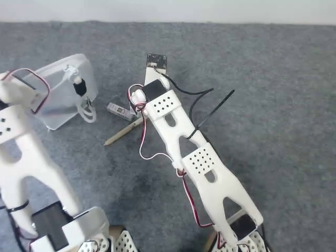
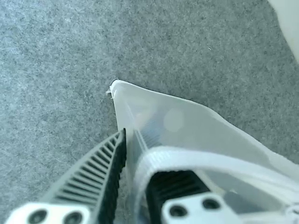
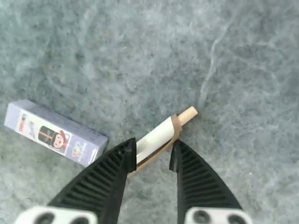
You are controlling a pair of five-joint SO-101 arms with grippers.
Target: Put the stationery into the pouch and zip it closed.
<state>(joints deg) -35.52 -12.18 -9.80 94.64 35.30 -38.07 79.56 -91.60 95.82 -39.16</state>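
A translucent pouch is held up at the far left, and my left gripper is shut on its edge. In the left wrist view the pouch wall is pinched in the left gripper, one ribbed finger outside and the other behind the plastic. A white and tan pen lies slanted on the carpet at the middle. My right gripper is low over the pen, open, with the pen's end between its fingers. A small lilac box lies beside it, also seen as the box left of the right arm.
Everything rests on grey carpet. A white cord loop hangs from the pouch near the box. A black cable runs off the right arm. Open carpet lies to the right and in front of the pen.
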